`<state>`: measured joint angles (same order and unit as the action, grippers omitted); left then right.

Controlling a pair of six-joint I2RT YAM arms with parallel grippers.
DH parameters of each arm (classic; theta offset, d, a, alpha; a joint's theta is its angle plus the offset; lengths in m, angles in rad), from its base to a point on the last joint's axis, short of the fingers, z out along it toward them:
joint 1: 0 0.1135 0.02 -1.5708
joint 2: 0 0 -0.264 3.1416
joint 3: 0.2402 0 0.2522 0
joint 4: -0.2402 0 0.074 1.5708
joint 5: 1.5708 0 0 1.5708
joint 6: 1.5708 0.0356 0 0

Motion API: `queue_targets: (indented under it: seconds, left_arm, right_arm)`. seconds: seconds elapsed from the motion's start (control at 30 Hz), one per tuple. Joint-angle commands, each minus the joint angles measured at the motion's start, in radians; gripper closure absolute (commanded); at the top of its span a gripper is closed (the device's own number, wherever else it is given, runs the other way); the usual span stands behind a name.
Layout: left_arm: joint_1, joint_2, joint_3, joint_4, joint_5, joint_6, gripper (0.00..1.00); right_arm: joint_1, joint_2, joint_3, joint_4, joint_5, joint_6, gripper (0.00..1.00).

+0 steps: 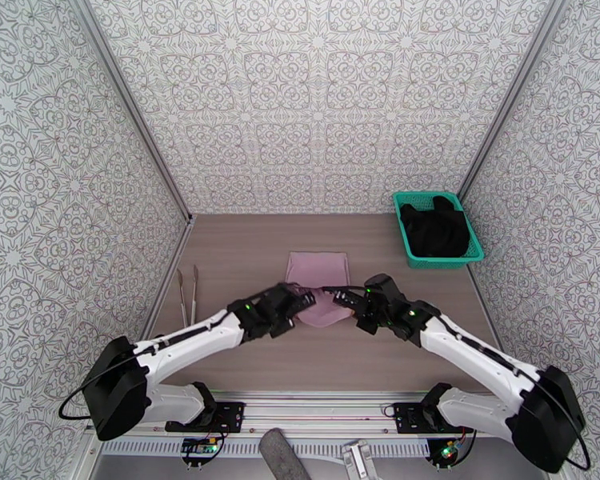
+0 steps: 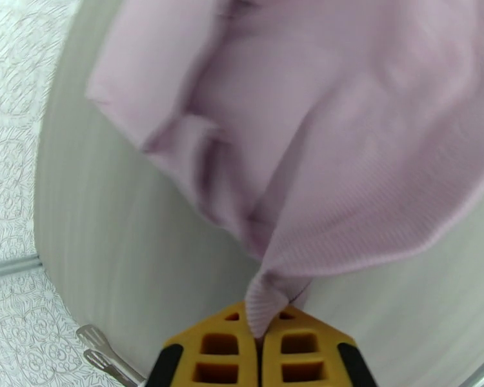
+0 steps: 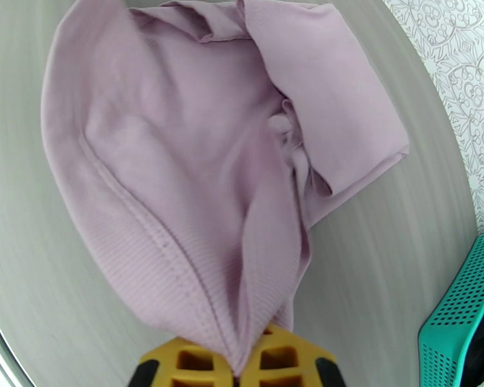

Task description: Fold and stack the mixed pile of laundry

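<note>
The mauve-pink shirt (image 1: 320,283) lies mid-table, its far part flat and its near hem lifted. My left gripper (image 1: 298,302) is shut on the shirt's near left corner, and in the left wrist view the ribbed hem (image 2: 262,304) is pinched between the yellow fingers (image 2: 219,346). My right gripper (image 1: 338,298) is shut on the near right corner, where the pink shirt (image 3: 197,162) bunches into the yellow fingers (image 3: 287,362). The black garment (image 1: 434,227) sits crumpled inside the teal basket (image 1: 406,234) at the back right.
A pair of metal tongs (image 1: 187,291) lies near the table's left edge, also seen as tongs (image 2: 100,353) in the left wrist view. The teal basket wall (image 3: 458,317) is close to the right of my right gripper. Patterned walls enclose the table.
</note>
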<state>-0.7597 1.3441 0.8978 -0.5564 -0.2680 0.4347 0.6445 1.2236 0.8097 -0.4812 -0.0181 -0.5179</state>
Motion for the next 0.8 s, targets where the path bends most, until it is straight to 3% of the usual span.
queue_targets:
  seconds: [0.0,0.27,0.53,0.77]
  left_arm:
    - [0.092,0.015,0.081,0.031,0.119,0.096,1.00]
    - [0.256,0.224,0.300,0.033,0.285,0.216,1.00]
    - [0.347,0.502,0.567,-0.057,0.361,0.314,1.00]
    - [0.408,0.640,0.706,-0.069,0.420,0.354,1.00]
  right_arm:
    - [-0.021,0.078,0.085,0.055,0.009,0.079,1.00]
    - [-0.121,0.287,0.304,0.090,0.004,0.191,1.00]
    - [-0.186,0.535,0.547,0.035,-0.017,0.234,1.00]
    - [-0.224,0.701,0.708,-0.008,-0.015,0.310,1.00]
